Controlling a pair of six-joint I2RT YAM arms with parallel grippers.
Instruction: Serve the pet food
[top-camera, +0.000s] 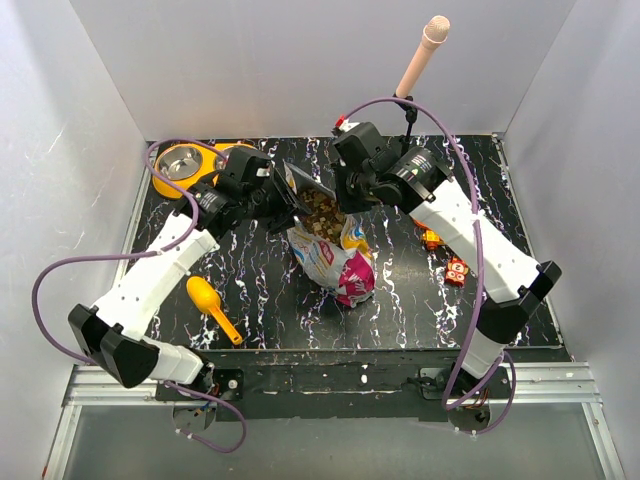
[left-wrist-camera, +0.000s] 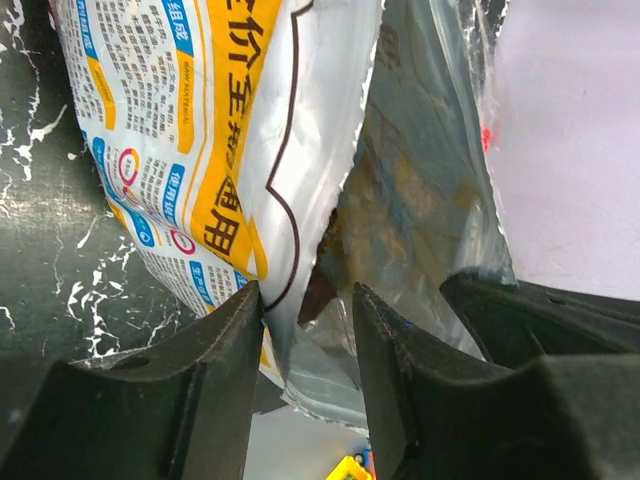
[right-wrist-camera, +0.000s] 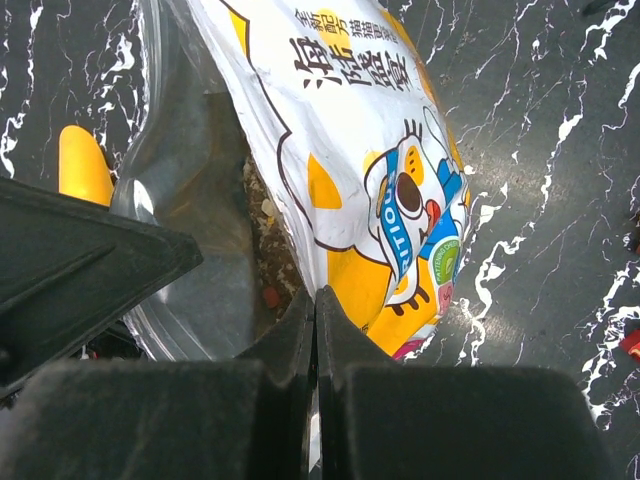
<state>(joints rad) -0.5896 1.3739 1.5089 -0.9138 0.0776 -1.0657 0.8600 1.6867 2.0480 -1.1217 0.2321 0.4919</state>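
Note:
The printed pet food bag stands in the middle of the black marbled table, its mouth spread open. Brown pet food fills the opening. My left gripper is at the bag's left rim. In the left wrist view its fingers stand apart around the rim of the bag, so the left gripper is open. My right gripper pinches the right rim. The right wrist view shows the right gripper shut on the bag, with pet food inside.
A steel bowl in an orange holder sits at the back left. A yellow scoop lies at the front left. Toy bricks lie to the right of the bag. A beige-tipped rod rises at the back.

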